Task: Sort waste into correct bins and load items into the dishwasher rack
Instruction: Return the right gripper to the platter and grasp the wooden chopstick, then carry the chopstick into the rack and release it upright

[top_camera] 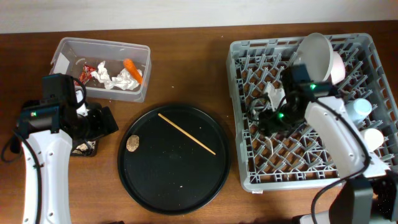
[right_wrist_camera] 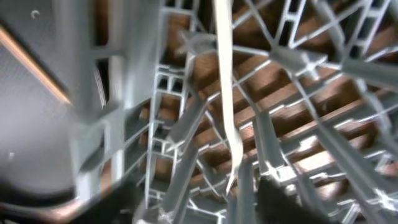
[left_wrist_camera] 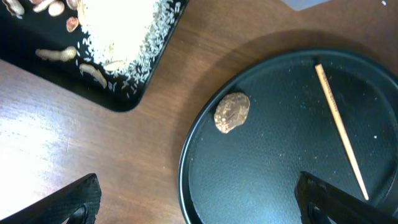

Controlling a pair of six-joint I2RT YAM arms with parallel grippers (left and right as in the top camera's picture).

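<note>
My left gripper (left_wrist_camera: 202,210) is open and empty, high over the table edge of the round tray, between the shallow black tray (left_wrist_camera: 37,68) and the brown lump (left_wrist_camera: 232,112). That tray holds white rice (left_wrist_camera: 121,31) and peanuts (left_wrist_camera: 53,7). The wooden stick (top_camera: 186,134) and the lump (top_camera: 132,143) lie on the round tray. The clear tub (top_camera: 65,50) holds tissues (top_camera: 121,79), a red wrapper (top_camera: 93,70) and a carrot piece (top_camera: 133,67). My right gripper (right_wrist_camera: 199,208) is open inside the grey rack (top_camera: 249,168), with the white fork (right_wrist_camera: 224,93) lying on the lattice between its fingers.
The large round black tray (top_camera: 174,186) sits in the middle. In the rack stand a white plate (top_camera: 314,56), a pink bowl (top_camera: 339,67), a pale blue cup (top_camera: 359,109) and a white cup (top_camera: 373,138). My left arm (top_camera: 46,124) covers most of the shallow tray from above.
</note>
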